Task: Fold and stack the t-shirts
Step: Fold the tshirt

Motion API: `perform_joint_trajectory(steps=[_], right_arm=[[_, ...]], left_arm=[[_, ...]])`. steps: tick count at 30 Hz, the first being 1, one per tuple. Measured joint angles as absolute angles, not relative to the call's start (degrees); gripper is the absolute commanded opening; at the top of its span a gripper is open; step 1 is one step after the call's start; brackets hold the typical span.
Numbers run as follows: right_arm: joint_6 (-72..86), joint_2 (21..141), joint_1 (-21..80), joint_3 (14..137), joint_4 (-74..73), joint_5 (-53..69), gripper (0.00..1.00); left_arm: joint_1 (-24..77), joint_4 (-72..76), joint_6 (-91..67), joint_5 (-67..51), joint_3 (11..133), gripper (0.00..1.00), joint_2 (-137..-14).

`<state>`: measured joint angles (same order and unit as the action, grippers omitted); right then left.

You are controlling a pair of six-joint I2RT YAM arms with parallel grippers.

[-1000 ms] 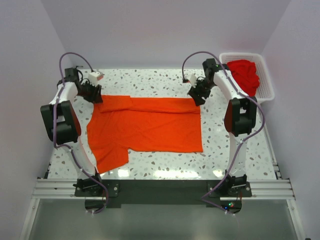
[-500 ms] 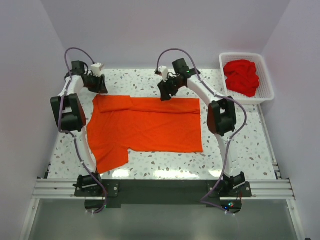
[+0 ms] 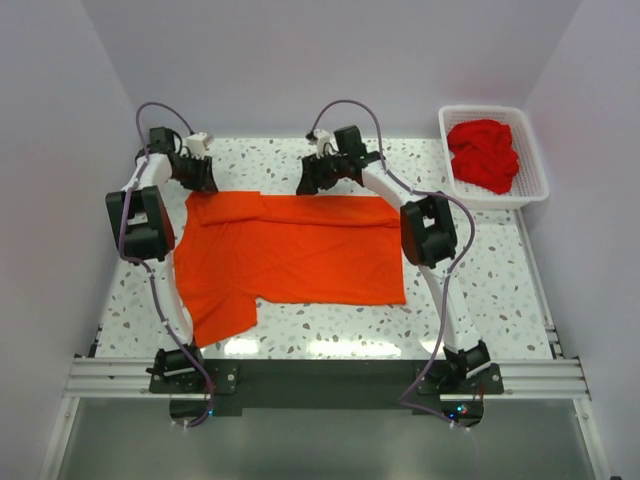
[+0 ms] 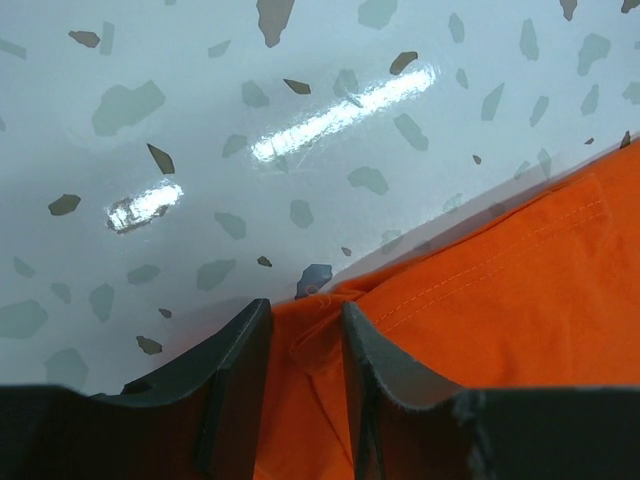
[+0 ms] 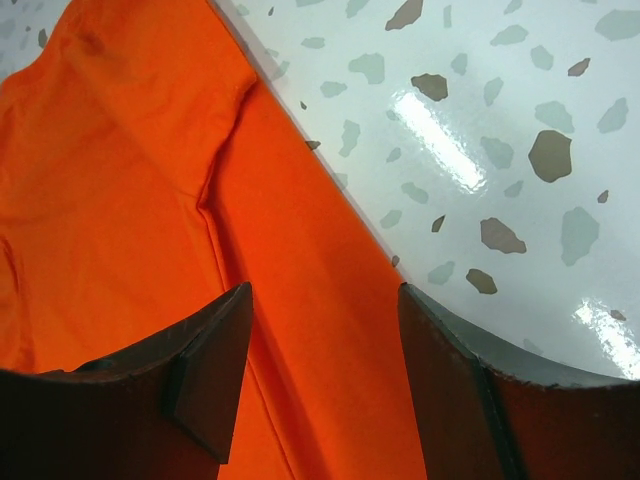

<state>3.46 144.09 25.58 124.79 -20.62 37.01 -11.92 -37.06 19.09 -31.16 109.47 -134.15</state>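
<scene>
The bright orange-red t-shirt (image 3: pixel 300 250) lies flat on the speckled table, with one sleeve at the front left. My left gripper (image 3: pixel 203 180) is at its far left corner. In the left wrist view its jaws (image 4: pixel 307 310) have closed in on that corner (image 4: pixel 520 290), with cloth bunched between them. My right gripper (image 3: pixel 308 185) is over the middle of the shirt's far edge. In the right wrist view it (image 5: pixel 325 290) is partly open and straddles the edge of the cloth (image 5: pixel 120 150). Deeper red shirts (image 3: pixel 485 155) lie crumpled in the basket.
The white lattice basket (image 3: pixel 533 150) stands at the far right corner of the table. Bare speckled tabletop (image 3: pixel 470 290) shows right of the shirt and along the far side. Walls close in the table at the left, back and right.
My right gripper has swung left from the shirt's far right corner to the middle of its far edge. My left gripper has shifted slightly to the far left corner. The shirt has not moved.
</scene>
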Motion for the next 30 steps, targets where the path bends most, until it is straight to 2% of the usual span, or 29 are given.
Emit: perform_joint_trajectory(steps=[30], right_arm=[[1.8,144.0,25.9,122.8,-21.1,38.6,0.63]], left_arm=[[-11.9,-36.4,20.5,-33.2,102.3,0.42,-127.5]])
